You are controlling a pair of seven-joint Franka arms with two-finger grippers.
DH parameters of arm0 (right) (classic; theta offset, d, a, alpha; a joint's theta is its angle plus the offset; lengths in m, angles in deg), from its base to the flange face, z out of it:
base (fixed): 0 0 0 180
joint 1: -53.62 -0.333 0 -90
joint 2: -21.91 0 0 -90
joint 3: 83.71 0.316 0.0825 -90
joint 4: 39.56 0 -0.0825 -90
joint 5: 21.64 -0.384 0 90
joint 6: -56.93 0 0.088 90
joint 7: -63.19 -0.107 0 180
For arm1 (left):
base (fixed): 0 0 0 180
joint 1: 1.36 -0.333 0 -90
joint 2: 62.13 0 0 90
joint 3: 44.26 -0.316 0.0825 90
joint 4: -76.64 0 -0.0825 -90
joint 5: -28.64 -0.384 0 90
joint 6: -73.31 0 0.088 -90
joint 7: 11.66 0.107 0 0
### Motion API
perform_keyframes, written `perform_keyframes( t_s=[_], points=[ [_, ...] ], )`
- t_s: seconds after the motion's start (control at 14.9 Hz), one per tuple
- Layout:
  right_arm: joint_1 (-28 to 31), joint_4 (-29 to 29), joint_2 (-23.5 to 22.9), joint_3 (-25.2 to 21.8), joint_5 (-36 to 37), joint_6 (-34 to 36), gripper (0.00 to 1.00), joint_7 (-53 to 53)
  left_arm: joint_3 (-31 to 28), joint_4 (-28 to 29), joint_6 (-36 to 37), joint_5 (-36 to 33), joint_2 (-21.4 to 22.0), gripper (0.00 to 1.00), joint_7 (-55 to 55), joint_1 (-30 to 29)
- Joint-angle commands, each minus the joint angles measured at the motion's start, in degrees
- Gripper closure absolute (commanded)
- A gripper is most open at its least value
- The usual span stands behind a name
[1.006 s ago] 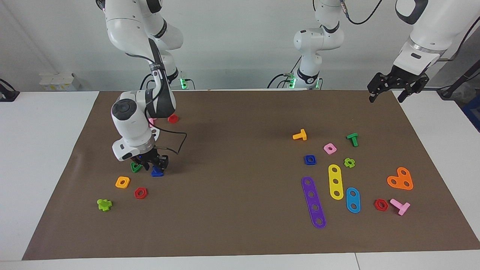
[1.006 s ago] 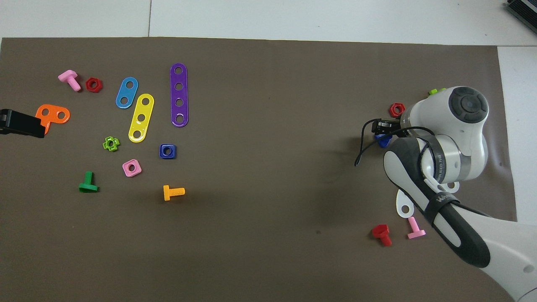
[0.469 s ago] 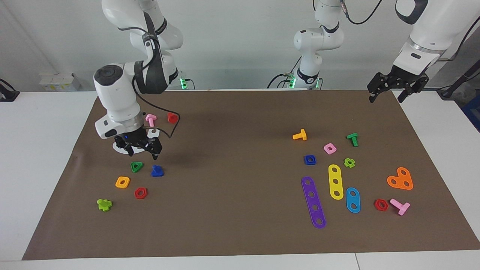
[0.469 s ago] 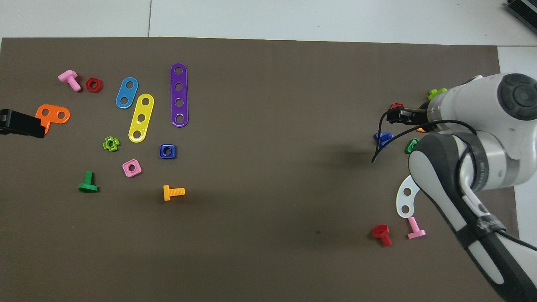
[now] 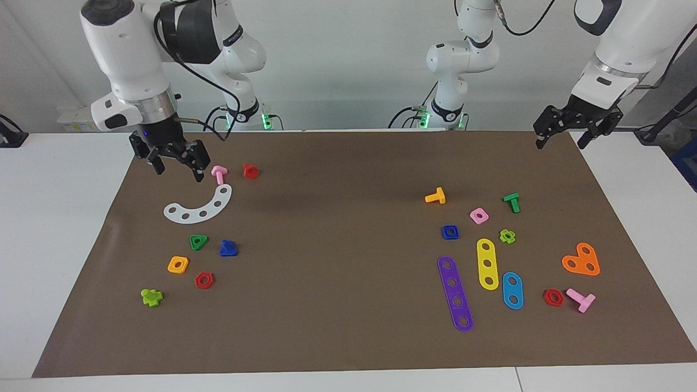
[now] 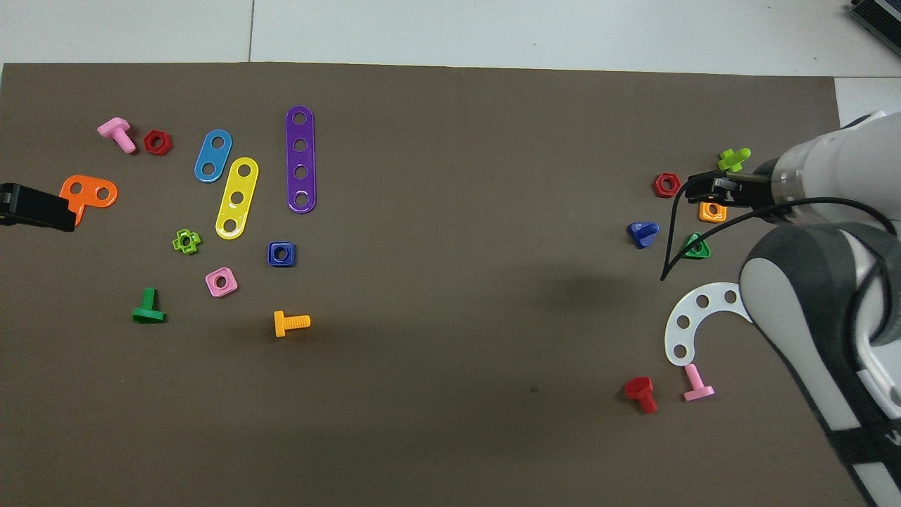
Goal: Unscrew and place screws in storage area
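Dark-blue bolt (image 5: 228, 249) lies beside green triangle nut (image 5: 198, 242); both end effectors, right (image 5: 173, 161) and left (image 5: 563, 134), hang open, empty.

a robotics lab: two white arms (image 5: 136, 60) over a brown mat (image 5: 348, 163) of toy parts.

From my station I see a matt, smooth brown paper-like mat (image 5: 348, 326) over a smooth white table top (image 5: 54, 245). The small dark-blue plastic bolt (image 5: 228, 249) looks slightly glossy, as do the long purple plastic strip with four holes (image 5: 455, 294) and the yellow plastic strip with three holes (image 5: 487, 263). The curved white plastic strip (image 5: 199, 207) looks flat and matt. Both arms wear glossy white shells, and the right gripper (image 5: 173, 158) and left gripper (image 5: 563, 130) are matt black.
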Motion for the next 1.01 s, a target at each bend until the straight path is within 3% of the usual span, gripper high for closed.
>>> perform_keyframes(
  t_s=[0.0, 0.34, 0.94],
  points=[
    [1.0, -5.2, -1.6, 0.7, -2.1, 5.0, 0.01, 3.0, 0.3, 1.9, -0.1, 0.0, 1.7, 0.00, -0.3, -0.6],
    [1.0, -7.1, -0.9, 0.4, -2.4, 10.5, 0.01, 6.2, 0.3, 1.9, -0.1, 0.0, 1.6, 0.00, -0.3, -0.6],
    [0.5, -3.6, 1.3, 0.5, -2.4, 10.8, 0.00, 6.3, 0.3, 1.9, -0.1, 0.0, 1.7, 0.00, -0.3, -0.6]
  ],
)
